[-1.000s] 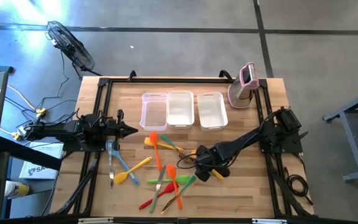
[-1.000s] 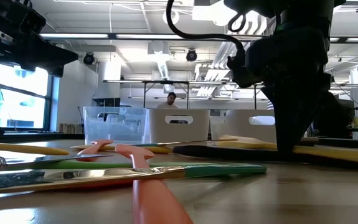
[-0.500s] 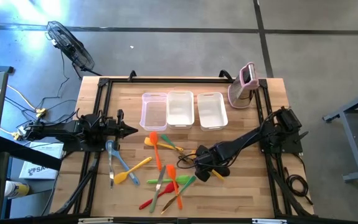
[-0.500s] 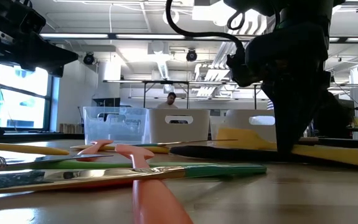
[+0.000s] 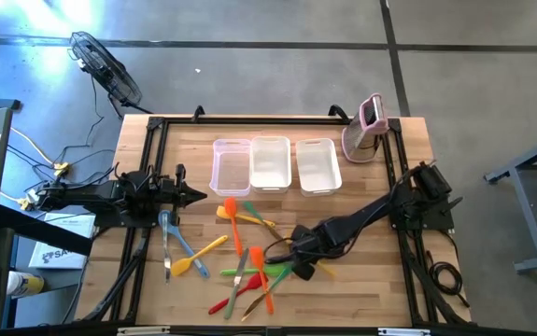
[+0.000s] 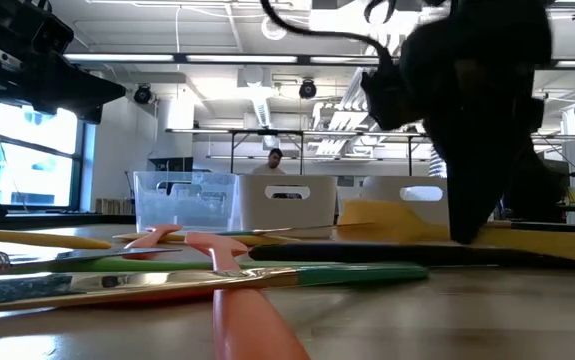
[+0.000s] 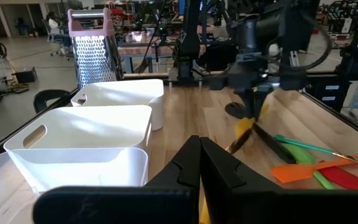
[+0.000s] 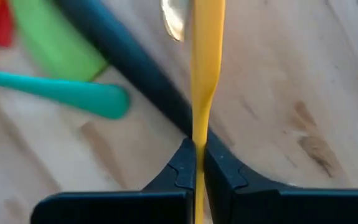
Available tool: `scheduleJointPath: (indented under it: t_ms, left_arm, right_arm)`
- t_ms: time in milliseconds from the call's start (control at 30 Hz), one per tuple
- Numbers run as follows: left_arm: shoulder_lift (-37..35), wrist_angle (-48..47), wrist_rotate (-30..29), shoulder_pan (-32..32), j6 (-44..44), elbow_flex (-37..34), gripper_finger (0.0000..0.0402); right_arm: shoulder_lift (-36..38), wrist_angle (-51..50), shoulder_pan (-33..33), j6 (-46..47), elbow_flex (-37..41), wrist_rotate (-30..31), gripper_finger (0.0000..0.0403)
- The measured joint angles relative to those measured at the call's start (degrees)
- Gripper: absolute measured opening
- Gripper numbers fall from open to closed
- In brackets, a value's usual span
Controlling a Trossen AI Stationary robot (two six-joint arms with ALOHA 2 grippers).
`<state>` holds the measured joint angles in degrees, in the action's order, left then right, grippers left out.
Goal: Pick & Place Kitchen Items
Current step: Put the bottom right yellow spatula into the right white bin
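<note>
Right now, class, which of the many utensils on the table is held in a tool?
The yellow utensil: the right tool pinches its thin handle, by a black one. The rest lie loose on the wood.

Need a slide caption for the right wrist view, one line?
Right gripper shut on a yellow utensil, above a black handle, teal handle and green spatula blade on the wooden table.

Yellow spatula [image 8: 205, 74] — pinched edge-on between the right gripper's [image 8: 195, 163] fingertips; black, green and teal utensils lie just beyond them.
</note>
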<state>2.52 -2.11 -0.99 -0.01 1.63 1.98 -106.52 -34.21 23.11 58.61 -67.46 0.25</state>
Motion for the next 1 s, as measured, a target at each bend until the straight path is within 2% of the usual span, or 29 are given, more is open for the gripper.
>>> scheduleJointPath:
  t_ms: [300,633,867,1000]
  left_arm:
    - [0.00,-0.28,0.20,0.00,0.00,0.00,0.0001]
    - [-0.01,-0.44,0.36,0.00,0.00,0.02,0.0001]
    - [0.00,-0.46,0.39,0.00,0.00,0.02,0.0001]
    - [-0.01,-0.46,0.39,0.00,0.00,0.02,0.0001]
  right_arm:
    - [0.02,-0.96,-0.07,0.07,-0.52,0.91,0.0004]
    - [1.21,-10.21,-0.03,1.70,-0.52,1.78,0.0004]
    - [7.49,-11.52,-0.68,2.47,-2.40,8.72,0.0004]
    - [9.90,-12.74,-1.55,0.37,-5.51,14.63,0.0004]
